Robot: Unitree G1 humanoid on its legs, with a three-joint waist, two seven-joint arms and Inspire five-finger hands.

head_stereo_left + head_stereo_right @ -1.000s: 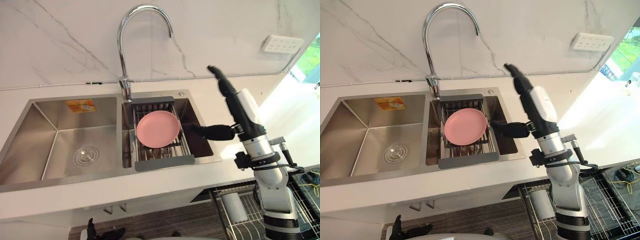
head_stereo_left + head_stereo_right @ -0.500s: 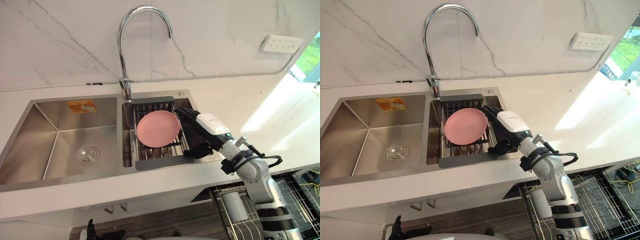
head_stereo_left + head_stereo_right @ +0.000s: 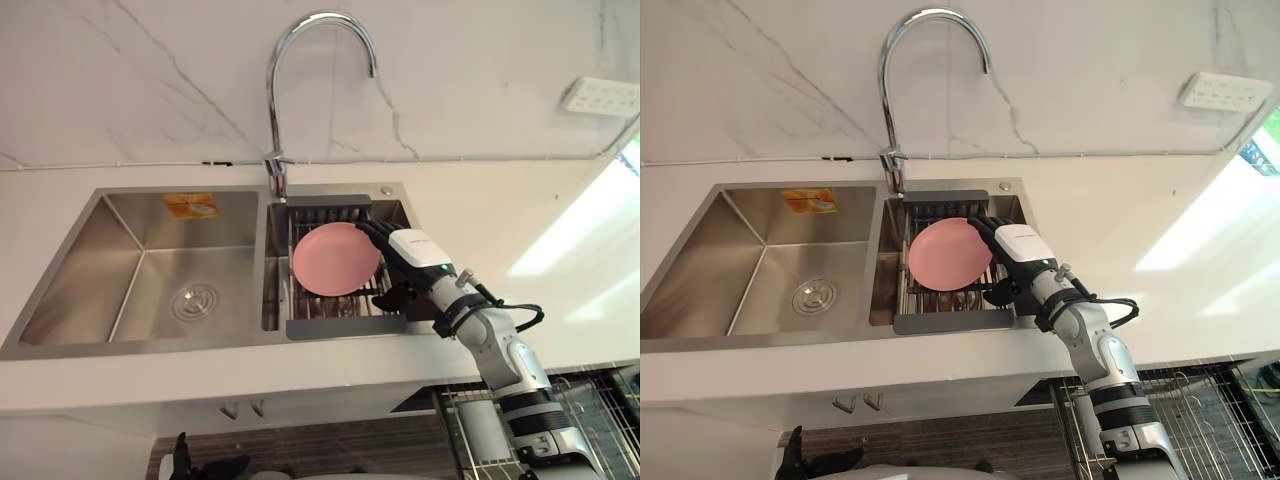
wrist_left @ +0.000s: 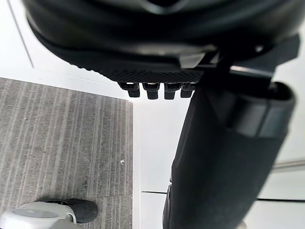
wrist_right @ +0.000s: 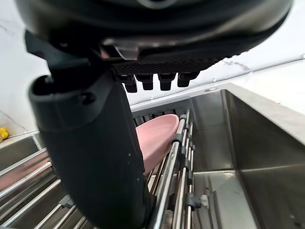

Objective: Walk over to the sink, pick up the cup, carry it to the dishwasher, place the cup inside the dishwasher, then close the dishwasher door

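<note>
Pick-up step at sink [image 3: 150, 345]. Right hand [image 3: 405, 260] unclenched, empty, just beside pink plate [image 3: 335, 258] on rack [image 3: 345, 326]. Next, probably: curl round rim, lift. Left hand [image 4: 143, 43] relaxed, idle.

A pink plate [image 3: 335, 258] rests tilted on a grey-framed wire rack [image 3: 345, 327] below a curved chrome tap [image 3: 270, 100]. A white outlet [image 3: 602, 96] sits on the marble wall [image 3: 130, 80], above the white surface [image 3: 470, 210].

Right hand [image 3: 412, 265], lately raised over the counter, now low at the rack [image 3: 330, 328] beside the pink plate [image 3: 335, 260].
</note>
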